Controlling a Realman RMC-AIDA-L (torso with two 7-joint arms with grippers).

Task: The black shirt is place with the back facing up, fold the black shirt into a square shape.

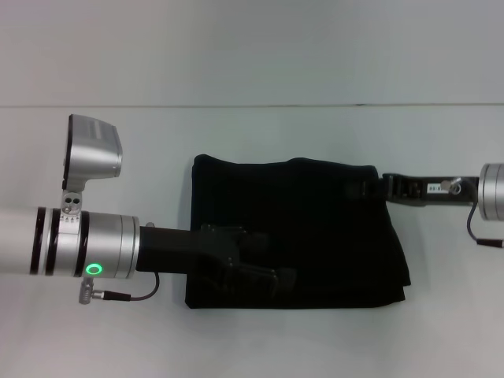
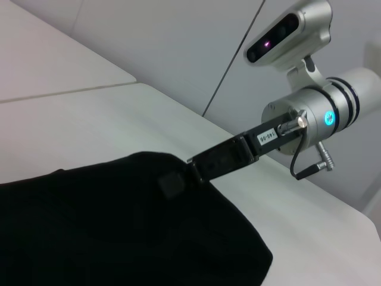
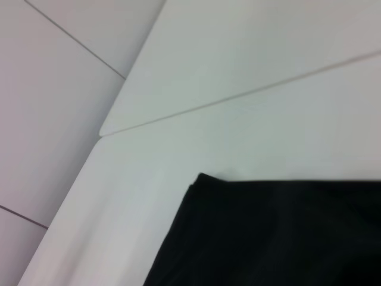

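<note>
Head camera looks down; both wrist cameras closely share the black shirt (image 1: 295, 232).

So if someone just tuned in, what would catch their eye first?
The black shirt, folded into a rough rectangle mid-table. The left gripper reaches over its near edge from the left, and the right gripper meets its far right corner.
</note>
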